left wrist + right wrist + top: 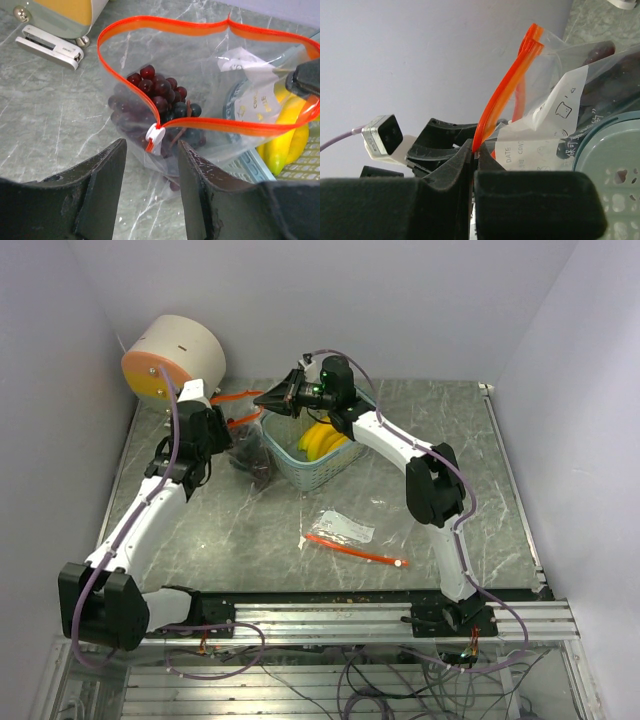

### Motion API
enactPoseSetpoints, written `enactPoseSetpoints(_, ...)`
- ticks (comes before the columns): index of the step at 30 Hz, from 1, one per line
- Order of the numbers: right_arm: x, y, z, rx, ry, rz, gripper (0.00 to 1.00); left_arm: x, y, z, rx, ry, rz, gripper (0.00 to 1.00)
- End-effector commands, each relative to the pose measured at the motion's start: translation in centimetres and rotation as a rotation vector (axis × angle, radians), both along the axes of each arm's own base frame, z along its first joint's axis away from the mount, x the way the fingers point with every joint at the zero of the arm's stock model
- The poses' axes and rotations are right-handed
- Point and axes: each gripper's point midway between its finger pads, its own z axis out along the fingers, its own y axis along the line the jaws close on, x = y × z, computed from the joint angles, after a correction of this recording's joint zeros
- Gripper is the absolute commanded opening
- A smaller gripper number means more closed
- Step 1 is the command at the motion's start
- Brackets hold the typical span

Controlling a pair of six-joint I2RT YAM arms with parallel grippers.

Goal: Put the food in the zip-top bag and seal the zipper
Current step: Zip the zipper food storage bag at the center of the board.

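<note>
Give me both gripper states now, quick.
Left gripper: open, holding nothing.
Right gripper: shut on the orange zipper strip of the zip-top bag.

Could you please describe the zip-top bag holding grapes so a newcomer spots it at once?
Start at the round cream-and-orange container at the table's far left; the bag sits right of it, beside the teal basket. Unlike the flat bag lying mid-table, it gapes open with dark grapes inside, the right end effector pinching its rim.

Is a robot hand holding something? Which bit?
The right gripper pinches the zip-top bag by its orange zipper strip; the left gripper holds nothing.
</note>
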Motion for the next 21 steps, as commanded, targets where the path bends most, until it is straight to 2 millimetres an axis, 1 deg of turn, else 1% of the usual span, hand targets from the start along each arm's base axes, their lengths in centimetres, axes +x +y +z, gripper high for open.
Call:
enactPoseSetpoints(1, -1.2, -1.2, 5.4, 0.091, -0.101, 0.029, 0.00, 2.1, -0.2, 1.2, 0.002, -0.105, -0.018, 0.57)
enactPoseSetpoints(4, -1.3, -1.4, 5.5, 0.093, -0.100, 0.033, 0.00, 2.7, -0.6, 1.0, 0.002, -0.121, -0.039, 0.55)
enactPoseSetpoints(7, -1.3, -1.5, 5.6, 0.097, -0.098, 0.037, 0.00, 3.1, -1.0, 0.6, -0.002, -0.132, -0.062, 0.49)
enactPoseSetpoints(9, -1.3, -1.6, 5.6, 0.102, -0.095, 0.036, 0.00, 3.3, -1.4, 0.2, -0.009, -0.127, -0.077, 0.37)
enactPoseSetpoints(12, -1.2, -1.9, 5.9, 0.107, -0.099, 0.034, 0.00, 3.0, -1.5, -0.4, -0.014, -0.110, -0.080, 0.10)
enactPoseSetpoints(13, -1.1, -2.0, 5.9, 0.106, -0.101, 0.031, 0.00, 2.9, -1.4, -0.4, -0.012, -0.106, -0.077, 0.08)
enactPoseSetpoints(15, -1.0, -2.3, 6.1, 0.107, -0.103, 0.024, 0.00, 2.6, -1.3, -0.1, -0.004, -0.101, -0.084, 0.07)
enactPoseSetpoints(17, -0.9, -2.4, 6.1, 0.106, -0.104, 0.021, 0.00, 2.2, -1.2, 0.8, 0.009, -0.099, -0.086, 0.07)
enactPoseSetpoints(21, -0.7, -2.9, 5.6, 0.079, -0.119, 0.021, 0.00, 0.9, -0.2, 4.1, 0.045, -0.117, -0.065, 0.07)
